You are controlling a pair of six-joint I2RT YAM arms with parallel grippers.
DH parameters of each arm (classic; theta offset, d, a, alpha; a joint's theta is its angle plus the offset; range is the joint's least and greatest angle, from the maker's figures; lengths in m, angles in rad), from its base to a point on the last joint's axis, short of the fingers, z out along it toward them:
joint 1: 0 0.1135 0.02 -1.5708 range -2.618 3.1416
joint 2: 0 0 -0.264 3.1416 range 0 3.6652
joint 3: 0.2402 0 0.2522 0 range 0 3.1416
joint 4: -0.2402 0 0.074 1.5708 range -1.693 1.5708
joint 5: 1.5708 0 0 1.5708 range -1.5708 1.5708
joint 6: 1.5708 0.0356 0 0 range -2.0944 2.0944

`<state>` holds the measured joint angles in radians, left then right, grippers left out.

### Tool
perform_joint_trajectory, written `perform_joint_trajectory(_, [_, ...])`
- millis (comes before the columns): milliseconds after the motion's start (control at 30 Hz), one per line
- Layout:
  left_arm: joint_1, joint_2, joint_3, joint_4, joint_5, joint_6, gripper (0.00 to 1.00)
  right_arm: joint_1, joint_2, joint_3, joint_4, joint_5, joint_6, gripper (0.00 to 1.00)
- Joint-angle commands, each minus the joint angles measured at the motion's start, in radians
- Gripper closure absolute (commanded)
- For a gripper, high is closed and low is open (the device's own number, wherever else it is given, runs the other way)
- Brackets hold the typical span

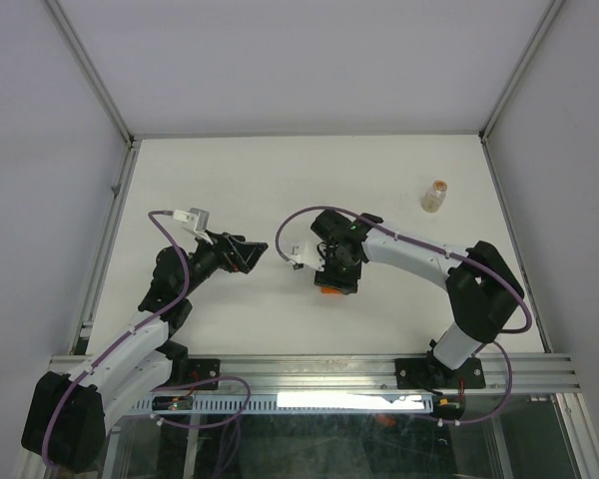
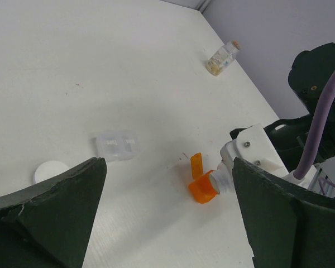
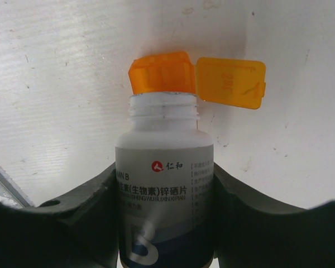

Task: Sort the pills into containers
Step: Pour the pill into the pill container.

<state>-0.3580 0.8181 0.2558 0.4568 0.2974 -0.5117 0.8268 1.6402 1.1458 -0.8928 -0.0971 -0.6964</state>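
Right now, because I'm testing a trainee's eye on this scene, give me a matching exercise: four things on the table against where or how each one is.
Things:
1. white bottle
2. orange box
3. clear vial
4. white disc

States:
a. alone, far to the right of the others
b. gripped in the right tool
c. lying flat beside the open left tool
d. lid flipped open, at the bottle's mouth

Pairs: 1-b, 2-d, 3-a, 4-c
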Motion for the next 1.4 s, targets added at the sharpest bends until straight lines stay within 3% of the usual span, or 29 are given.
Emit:
perform_joint_trajectory(0, [0.008, -0.002, 0.035, 0.057, 0.022, 0.019, 0.01, -0.010, -0.012, 0.055, -0.016, -0.018, 0.017, 1.00])
perform_joint_trajectory(33, [0.008, -0.002, 0.038, 0.054, 0.021, 0.021, 0.01, 0.003, -0.012, 0.060, -0.046, -0.045, 0.026, 1.00])
perform_joint_trajectory(100, [0.007, 0.001, 0.036, 0.059, 0.020, 0.018, 0.01, -0.001, -0.057, -0.027, 0.089, 0.031, -0.003, 1.00])
perform_joint_trajectory(200, [0.007, -0.001, 0.039, 0.052, 0.021, 0.021, 0.01, -0.012, 0.006, 0.064, -0.044, -0.047, 0.021, 1.00])
perform_joint_trajectory(267, [0.007, -0.004, 0.033, 0.059, 0.018, 0.018, 0.01, 0.011, -0.066, -0.027, 0.090, 0.039, 0.001, 1.00])
perform_joint_trajectory(367, [0.008, 0.003, 0.040, 0.054, 0.023, 0.021, 0.01, -0.006, -0.013, 0.059, -0.036, -0.038, 0.024, 1.00])
perform_joint_trajectory(433, [0.006, 0.001, 0.036, 0.059, 0.020, 0.019, 0.01, 0.011, -0.057, -0.026, 0.085, 0.047, 0.006, 1.00])
perform_joint_trajectory(533, [0.007, 0.002, 0.039, 0.055, 0.022, 0.020, 0.01, 0.009, -0.012, 0.042, -0.011, -0.020, 0.029, 1.00])
perform_joint_trajectory(600, [0.007, -0.001, 0.035, 0.059, 0.020, 0.018, 0.01, 0.003, -0.044, -0.013, 0.079, 0.046, 0.013, 1.00])
perform_joint_trajectory(667, [0.007, -0.001, 0.036, 0.056, 0.020, 0.019, 0.01, -0.013, -0.007, 0.046, -0.017, -0.019, 0.023, 1.00])
perform_joint_trajectory(733, [0.007, -0.003, 0.034, 0.057, 0.019, 0.018, 0.01, 0.035, -0.039, 0.016, 0.016, -0.009, 0.027, 1.00])
perform_joint_trajectory(867, [0.006, 0.000, 0.037, 0.057, 0.020, 0.019, 0.01, -0.011, -0.017, 0.031, 0.002, -0.007, 0.016, 1.00])
perform_joint_trajectory(1367, [0.008, -0.002, 0.034, 0.056, 0.019, 0.019, 0.01, 0.009, -0.031, 0.057, -0.044, -0.045, 0.017, 1.00])
